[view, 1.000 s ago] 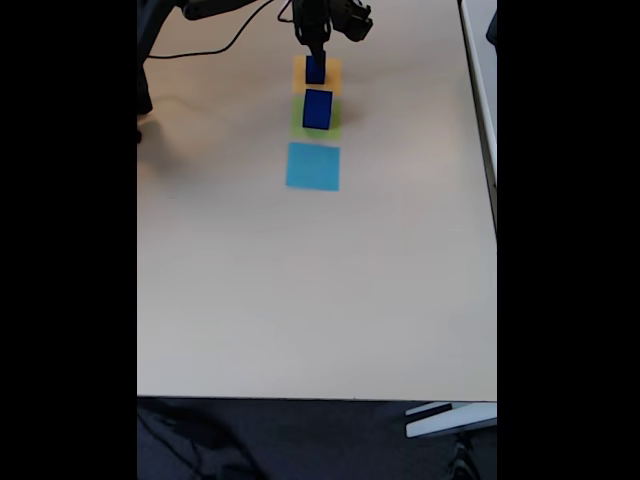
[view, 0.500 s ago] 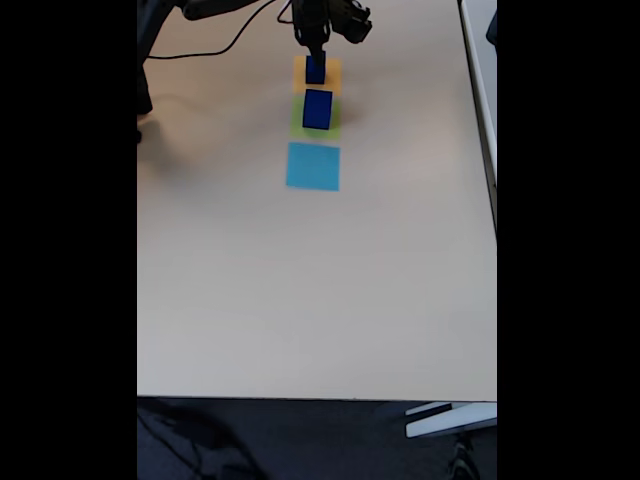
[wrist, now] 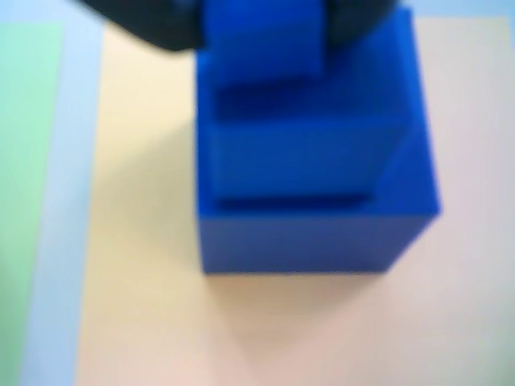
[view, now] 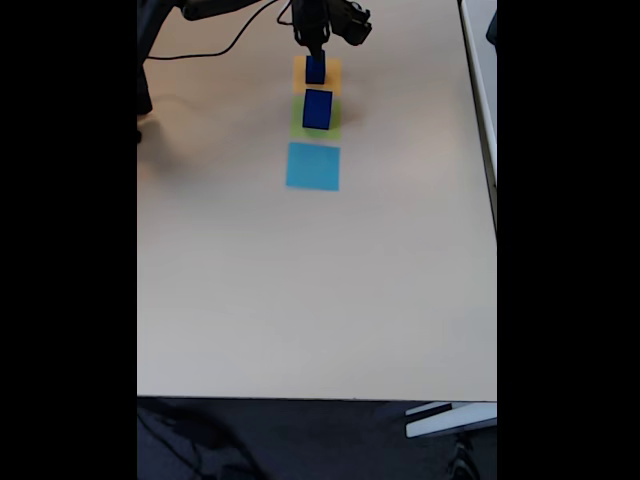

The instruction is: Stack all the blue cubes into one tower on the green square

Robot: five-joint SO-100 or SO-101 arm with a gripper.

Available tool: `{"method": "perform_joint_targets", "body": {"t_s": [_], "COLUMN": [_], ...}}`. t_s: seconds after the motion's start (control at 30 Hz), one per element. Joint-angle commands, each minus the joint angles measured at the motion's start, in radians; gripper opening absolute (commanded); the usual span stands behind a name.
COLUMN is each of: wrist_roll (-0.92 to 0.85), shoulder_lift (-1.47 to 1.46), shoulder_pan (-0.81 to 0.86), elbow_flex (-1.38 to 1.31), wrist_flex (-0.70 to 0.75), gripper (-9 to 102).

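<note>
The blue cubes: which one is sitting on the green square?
The bigger blue cube stands alone on the green square. The other blue cubes are piled on the orange square, right under the tool.

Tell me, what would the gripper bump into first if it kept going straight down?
Probably the blue cube right under the small one between its fingers, atop a stack on the orange square. The small one is gripped.

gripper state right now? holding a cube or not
gripper: down over the stack of blue cubes on the orange square; it's closed on the small blue cube, holding it.
</note>
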Motion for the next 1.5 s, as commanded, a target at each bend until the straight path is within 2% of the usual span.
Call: {"method": "perform_joint_targets", "body": {"t_s": [0.0, 0.47, 0.83, 0.97, 1.2, 1.47], "wrist_roll": [-0.005, -0.031, -0.1, -0.147, -0.238, -0.376], "shoulder_lift": [0.1, 0.13, 0.144, 0.158, 0.201, 0.273], "shoulder_pan": [0.008, 0.023, 0.043, 0.058, 0.133, 0.272], "elbow_flex": [-0.005, -0.009, -0.172, -0.192, -0.179, -0.009], "wrist_flex": [-0.005, -0.003, 0.003, -0.04, -0.08, -0.087], "gripper": [0, 0, 0, 0, 0, 0]}}
